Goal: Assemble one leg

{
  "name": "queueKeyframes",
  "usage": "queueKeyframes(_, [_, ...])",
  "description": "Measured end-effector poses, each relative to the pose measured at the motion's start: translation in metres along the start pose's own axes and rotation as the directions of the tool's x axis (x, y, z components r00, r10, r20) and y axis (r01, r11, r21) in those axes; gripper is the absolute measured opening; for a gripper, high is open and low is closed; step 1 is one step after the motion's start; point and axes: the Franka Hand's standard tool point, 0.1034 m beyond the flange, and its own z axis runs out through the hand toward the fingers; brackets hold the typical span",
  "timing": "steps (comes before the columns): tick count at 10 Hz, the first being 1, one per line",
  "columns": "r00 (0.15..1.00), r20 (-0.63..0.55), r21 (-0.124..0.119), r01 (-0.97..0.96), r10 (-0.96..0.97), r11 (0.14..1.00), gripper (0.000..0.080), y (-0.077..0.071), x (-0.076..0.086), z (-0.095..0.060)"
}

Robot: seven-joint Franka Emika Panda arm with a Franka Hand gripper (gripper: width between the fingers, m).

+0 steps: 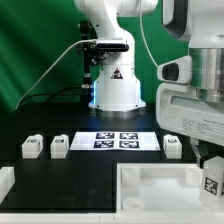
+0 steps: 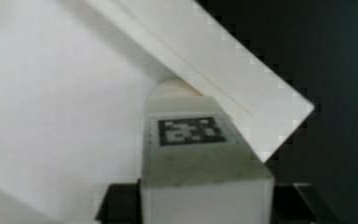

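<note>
A small white blocky plastic leg with a black-and-white square tag on its face stands pinched in the two-finger gripper, its lower end against a white panel edge.

In the wrist view the leg is a plain upright block, tag centred, dark finger pads pressed on its two flanks; its lower end meets the slanting edge of the large flat white plastic panel; in the exterior view the held leg hangs at the exterior view's right over the big white tray-like frame; round white cup-like shapes show in the frame; on the black table three more small white tagged legs stand apart beside the thin flat white marker board.
</note>
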Motion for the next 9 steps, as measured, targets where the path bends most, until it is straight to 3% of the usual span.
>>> queueKeyframes(4, [0.899, 0.053, -0.011, -0.435, 0.435, 0.9, 0.0303, 0.0, -0.004, 0.0])
queueKeyframes(5, [0.898, 0.053, -0.012, -0.437, 0.437, 0.899, 0.0303, 0.0, -0.004, 0.0])
queueKeyframes(6, [0.901, 0.054, -0.012, -0.431, 0.431, 0.902, 0.0371, 0.0, -0.004, 0.0])
queueKeyframes(7, [0.936, 0.051, 0.004, -0.35, 0.349, 0.937, 0.0371, 0.0, -0.006, 0.002])
queueKeyframes(8, [0.966, 0.046, 0.019, -0.257, 0.256, 0.966, 0.0555, 0.002, -0.011, 0.007])
queueKeyframes(9, [0.983, 0.045, 0.02, -0.178, 0.177, 0.984, 0.062, 0.001, -0.014, 0.007])
